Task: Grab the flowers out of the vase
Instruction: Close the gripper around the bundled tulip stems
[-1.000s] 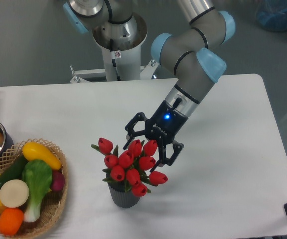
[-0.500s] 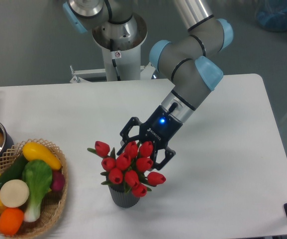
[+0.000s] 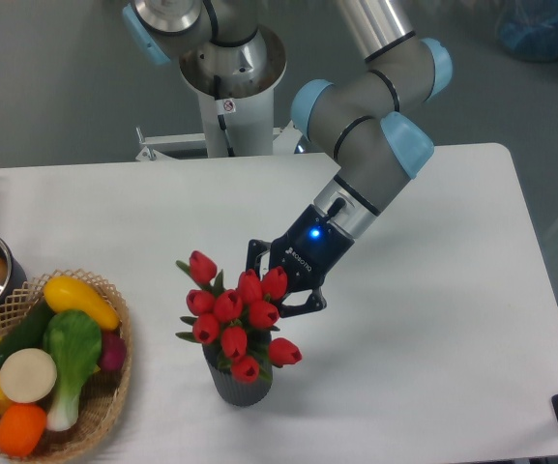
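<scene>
the gripper has drawn its two fingers in since half a second ago, from a wide spread to a narrow pinch against the upper right buds of the red tulip bunch. the bunch has shifted a little left and leans away from the fingers, its stems still standing in the dark ribbed vase just below and left of them.

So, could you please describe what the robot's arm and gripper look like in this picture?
The arm is built of silver-grey tubular links with light blue caps on the joints, reaching in from the top edge of the picture. The gripper is black with two fingers, has small white lettering on its body and a glowing blue light near the wrist. No loose cables are visible.
</scene>
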Robot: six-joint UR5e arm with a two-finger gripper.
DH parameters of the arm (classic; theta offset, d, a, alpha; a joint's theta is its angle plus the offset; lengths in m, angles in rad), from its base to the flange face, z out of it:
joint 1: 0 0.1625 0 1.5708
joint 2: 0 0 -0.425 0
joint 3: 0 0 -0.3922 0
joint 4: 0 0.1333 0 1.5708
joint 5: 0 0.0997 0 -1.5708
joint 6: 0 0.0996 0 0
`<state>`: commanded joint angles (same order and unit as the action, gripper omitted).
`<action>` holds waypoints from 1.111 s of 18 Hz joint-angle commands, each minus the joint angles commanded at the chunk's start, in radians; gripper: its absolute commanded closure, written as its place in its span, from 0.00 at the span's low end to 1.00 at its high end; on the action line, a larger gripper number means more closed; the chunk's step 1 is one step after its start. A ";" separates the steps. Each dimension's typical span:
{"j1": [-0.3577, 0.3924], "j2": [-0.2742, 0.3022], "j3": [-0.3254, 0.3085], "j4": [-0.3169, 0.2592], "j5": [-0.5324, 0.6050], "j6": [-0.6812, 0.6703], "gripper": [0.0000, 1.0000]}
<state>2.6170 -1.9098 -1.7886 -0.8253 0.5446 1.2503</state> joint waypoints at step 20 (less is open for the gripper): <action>0.006 0.017 0.086 -0.006 -0.014 -0.182 1.00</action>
<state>2.6231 -1.8930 -1.7028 -0.8314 0.5307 1.0678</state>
